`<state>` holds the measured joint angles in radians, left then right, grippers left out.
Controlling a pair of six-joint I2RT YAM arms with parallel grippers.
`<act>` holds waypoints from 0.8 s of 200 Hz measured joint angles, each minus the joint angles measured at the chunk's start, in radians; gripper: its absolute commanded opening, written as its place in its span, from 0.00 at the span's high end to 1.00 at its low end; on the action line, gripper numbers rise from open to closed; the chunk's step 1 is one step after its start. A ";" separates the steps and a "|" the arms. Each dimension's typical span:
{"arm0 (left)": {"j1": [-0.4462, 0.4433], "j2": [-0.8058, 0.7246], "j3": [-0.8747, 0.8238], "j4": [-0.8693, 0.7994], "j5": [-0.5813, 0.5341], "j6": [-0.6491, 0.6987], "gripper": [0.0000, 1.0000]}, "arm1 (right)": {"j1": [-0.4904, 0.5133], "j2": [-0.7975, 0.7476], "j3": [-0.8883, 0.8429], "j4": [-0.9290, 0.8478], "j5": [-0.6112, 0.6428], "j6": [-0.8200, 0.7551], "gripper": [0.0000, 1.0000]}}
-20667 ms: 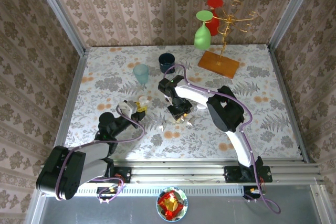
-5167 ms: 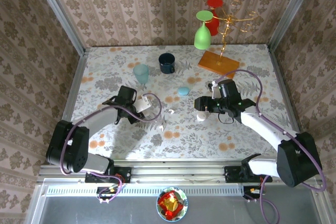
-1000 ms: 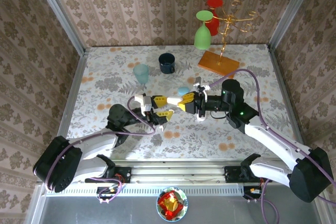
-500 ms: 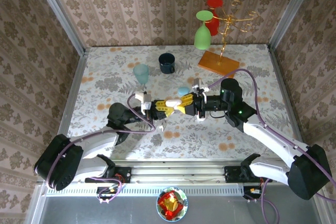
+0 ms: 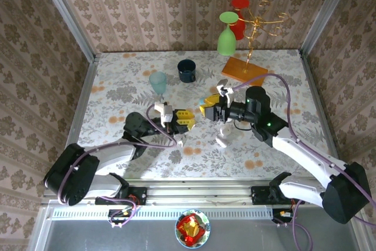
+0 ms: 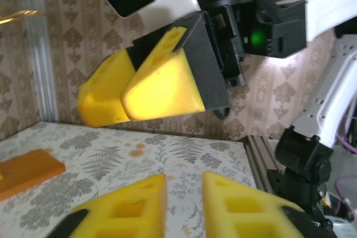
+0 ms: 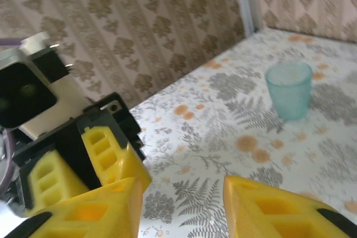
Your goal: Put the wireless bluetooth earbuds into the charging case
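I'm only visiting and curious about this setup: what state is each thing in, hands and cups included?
left hand: barely open, empty
right hand: open, empty
teal cup: upright
dark cup: upright
green glass: hanging upside down on the rack
red glass: hanging upside down too

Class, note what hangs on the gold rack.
A green glass hangs upside down on the gold rack, a red glass behind it. The green one hides part of the red one.

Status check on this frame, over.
Left gripper barely open, right gripper open, both empty, facing each other. Likely earbud and case on table. Nothing blocking.
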<state>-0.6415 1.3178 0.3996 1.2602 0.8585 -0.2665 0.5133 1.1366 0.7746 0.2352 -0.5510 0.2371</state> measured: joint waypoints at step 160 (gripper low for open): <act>0.066 0.193 -0.057 -0.002 -0.112 0.212 0.08 | 0.097 0.111 0.071 -0.824 0.484 0.055 0.33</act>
<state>-0.5758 1.5108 0.3424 1.2583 0.7467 -0.0540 0.6102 1.2476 0.8452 -0.5888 -0.0669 0.2924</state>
